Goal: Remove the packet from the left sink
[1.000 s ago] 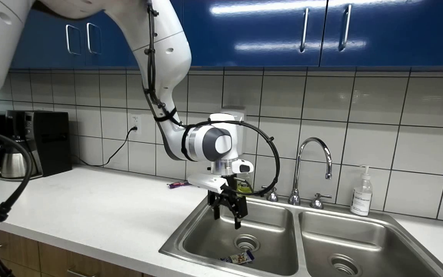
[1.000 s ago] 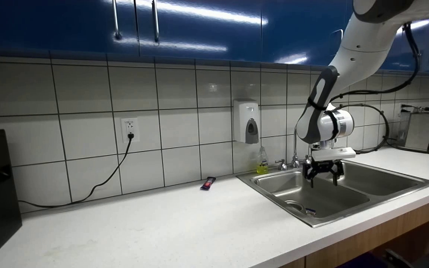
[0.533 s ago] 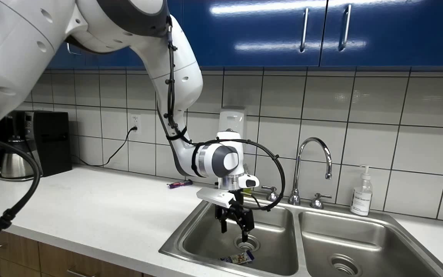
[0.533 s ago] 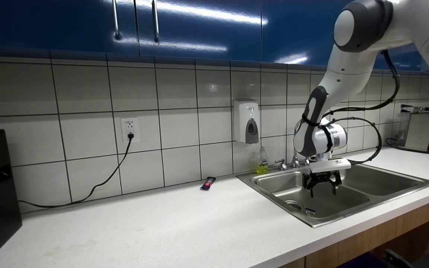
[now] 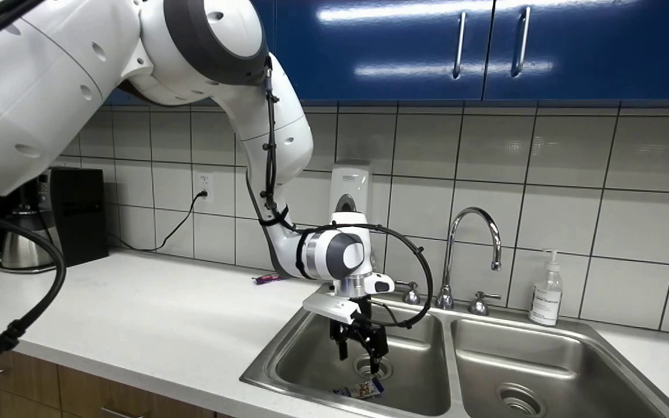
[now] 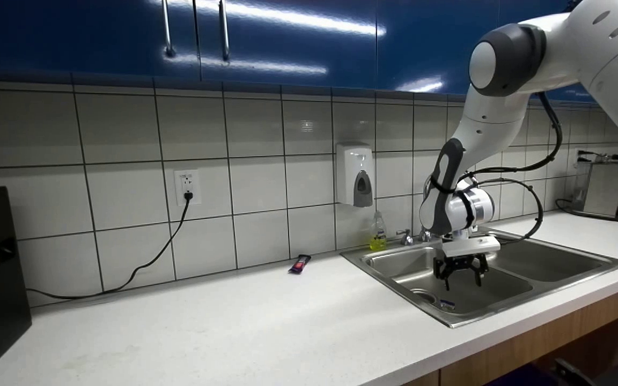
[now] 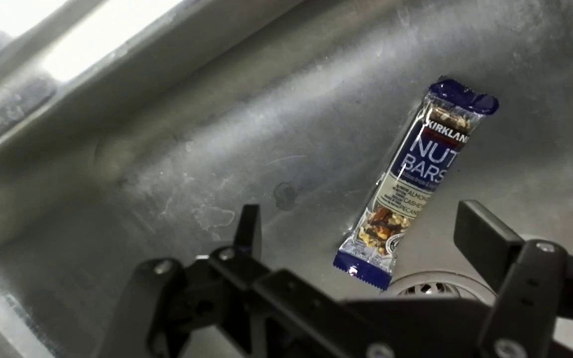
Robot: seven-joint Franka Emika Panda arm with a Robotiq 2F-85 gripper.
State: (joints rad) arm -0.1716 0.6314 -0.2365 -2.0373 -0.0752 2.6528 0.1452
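The packet [image 7: 411, 184] is a nut bar in a blue and clear wrapper, lying flat on the floor of the left sink [image 7: 266, 154] beside the round drain. It also shows in both exterior views [image 5: 362, 389] [image 6: 447, 305], near the front of the steel left sink [image 5: 418, 377] [image 6: 502, 292]. My gripper [image 7: 360, 221] points down with its black fingers wide apart and nothing between them. In the exterior views the gripper [image 5: 359, 361] [image 6: 463, 285] hangs inside the basin, above and behind the packet, not touching it. In the wrist view the packet's lower end appears between the fingers.
The right basin [image 5: 514, 351] adjoins across a steel divider. The faucet [image 5: 449, 261] and handles stand at the sink's back edge. A pump bottle [image 5: 547, 296] is at the back right. Another wrapped bar [image 6: 300, 264] lies on the counter [image 6: 234, 321] by the wall.
My gripper has moved down into the left sink and a little toward the front, closer to the packet. The fingers stay open. The packet has not moved.
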